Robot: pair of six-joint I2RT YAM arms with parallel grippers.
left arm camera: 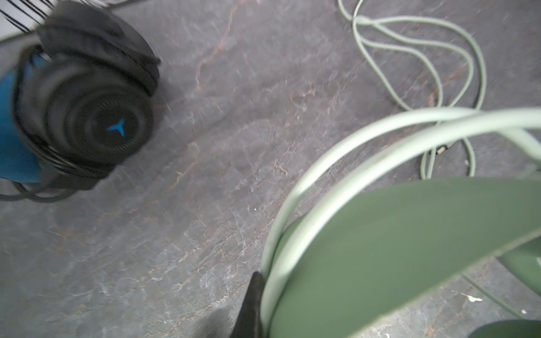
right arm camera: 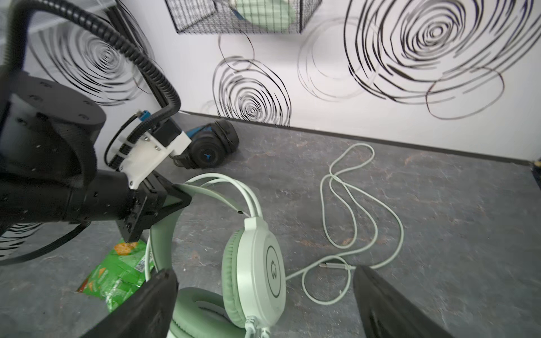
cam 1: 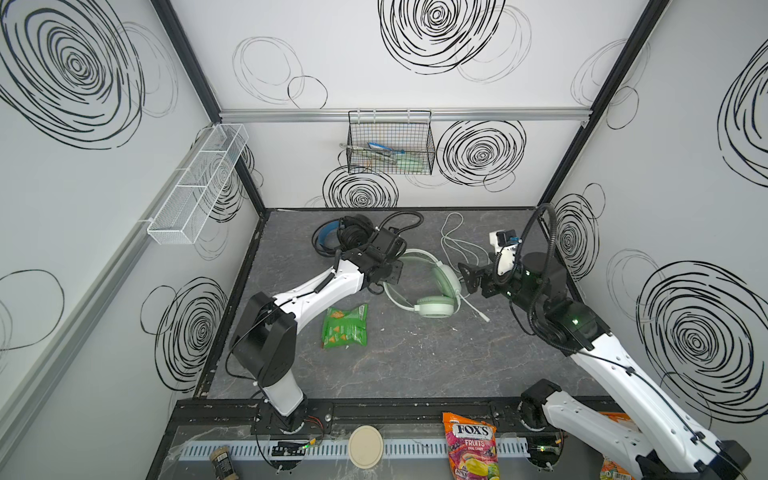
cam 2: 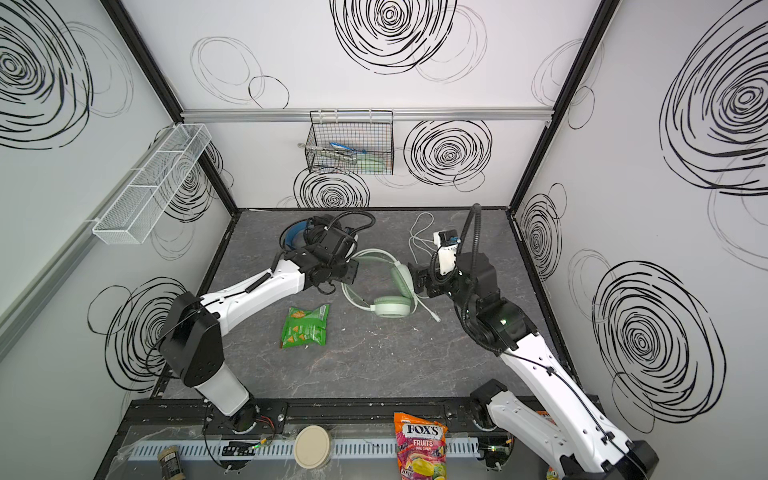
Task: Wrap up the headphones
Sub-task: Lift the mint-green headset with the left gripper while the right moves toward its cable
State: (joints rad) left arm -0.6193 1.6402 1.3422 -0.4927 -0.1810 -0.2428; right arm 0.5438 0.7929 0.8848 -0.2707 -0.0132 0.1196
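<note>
mint headphones, band arching leftward, left pincer clenched on band, right pincer released

Left pincer on mint headset

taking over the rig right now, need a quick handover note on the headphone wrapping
Left gripper: shut on the headband of the mint green headset.
Right gripper: open, beside that headset's raised earcup, holding nothing.
Black headset: back left of the table, its cable wound around the earcups; looks done.
Mint green headset: mid-table; its pale cable lies in loose loops toward the back wall.
Left to do: wind the pale cable around the mint green headset.
</note>
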